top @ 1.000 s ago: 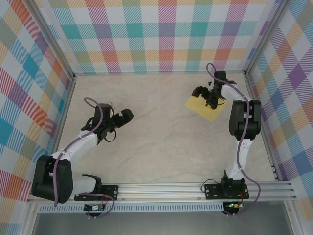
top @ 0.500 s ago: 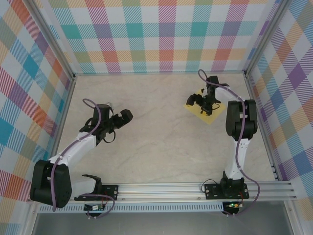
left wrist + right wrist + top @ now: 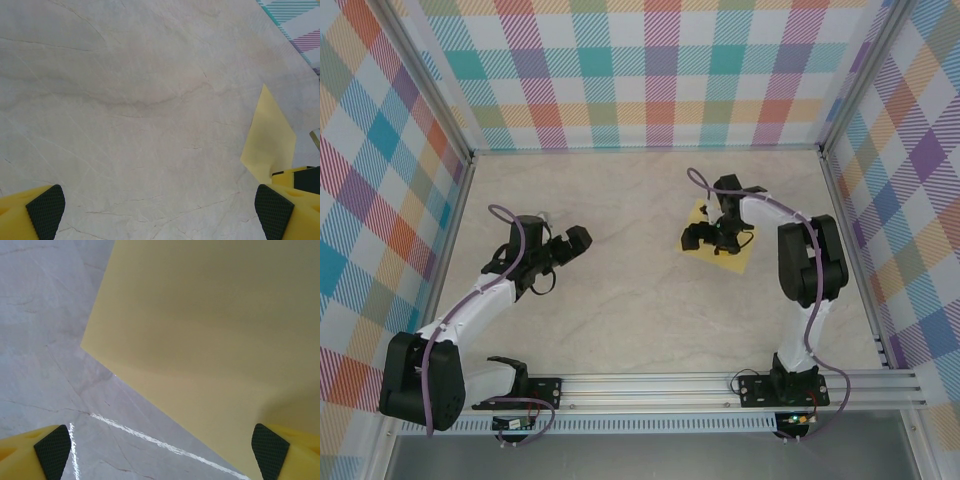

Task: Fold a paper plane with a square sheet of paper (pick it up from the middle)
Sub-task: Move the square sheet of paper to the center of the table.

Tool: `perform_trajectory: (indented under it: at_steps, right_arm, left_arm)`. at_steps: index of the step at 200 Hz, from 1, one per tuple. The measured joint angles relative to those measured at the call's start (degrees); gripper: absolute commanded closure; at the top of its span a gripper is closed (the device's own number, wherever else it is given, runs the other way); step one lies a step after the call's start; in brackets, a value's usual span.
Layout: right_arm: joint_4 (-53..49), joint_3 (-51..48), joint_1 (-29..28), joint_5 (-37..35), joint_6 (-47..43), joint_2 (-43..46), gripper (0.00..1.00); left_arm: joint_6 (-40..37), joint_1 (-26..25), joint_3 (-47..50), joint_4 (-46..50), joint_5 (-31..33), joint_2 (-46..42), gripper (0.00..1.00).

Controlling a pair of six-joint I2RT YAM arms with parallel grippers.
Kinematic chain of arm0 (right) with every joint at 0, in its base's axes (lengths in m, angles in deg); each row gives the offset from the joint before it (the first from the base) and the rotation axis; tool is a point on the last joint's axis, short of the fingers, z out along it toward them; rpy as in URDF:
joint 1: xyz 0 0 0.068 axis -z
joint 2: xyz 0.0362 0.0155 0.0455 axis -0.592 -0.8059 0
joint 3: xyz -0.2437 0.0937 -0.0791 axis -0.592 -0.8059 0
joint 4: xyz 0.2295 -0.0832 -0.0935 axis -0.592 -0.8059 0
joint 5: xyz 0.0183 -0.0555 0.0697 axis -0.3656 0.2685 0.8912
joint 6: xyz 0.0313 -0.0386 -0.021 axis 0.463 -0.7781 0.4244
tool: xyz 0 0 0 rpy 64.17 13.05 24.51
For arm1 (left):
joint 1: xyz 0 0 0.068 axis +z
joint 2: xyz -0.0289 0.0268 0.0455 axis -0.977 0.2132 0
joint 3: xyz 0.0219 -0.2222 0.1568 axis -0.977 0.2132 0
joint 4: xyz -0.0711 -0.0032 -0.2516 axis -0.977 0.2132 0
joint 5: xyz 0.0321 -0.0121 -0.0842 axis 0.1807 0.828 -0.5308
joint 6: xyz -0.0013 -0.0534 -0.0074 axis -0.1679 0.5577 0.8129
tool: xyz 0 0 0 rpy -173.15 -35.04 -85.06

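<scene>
R gripper (image 3: 712,238), jaws apart, over paper (image 3: 735,262) at 2 o'clock on table (image 3: 640,310), we see; L gripper (image 3: 577,241), also apart, at 10 o'clock.

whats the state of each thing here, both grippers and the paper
left gripper: open, nothing between its fingers, over bare table
right gripper: open wide, above one edge of the sheet, gripping nothing
square sheet of paper: unfolded, no crease to see, lying on the table under the right gripper
</scene>
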State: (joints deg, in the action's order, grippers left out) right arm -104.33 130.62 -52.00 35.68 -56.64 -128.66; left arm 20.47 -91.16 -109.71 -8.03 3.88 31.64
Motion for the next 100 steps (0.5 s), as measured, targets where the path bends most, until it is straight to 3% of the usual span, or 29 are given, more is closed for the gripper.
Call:
perform_trajectory:
  at_steps: [63,100]
  right_arm:
    - [0.52,13.38,0.55,-5.77,11.63,-6.43,0.04]
    - [0.22,16.22,0.57,-5.64,13.14,-12.26,0.05]
  left_arm:
    - [-0.2,-0.07,0.59,0.44,0.2,-1.16,0.0]
    - [-0.9,-0.17,1.51,1.84,1.7,-5.29,0.0]
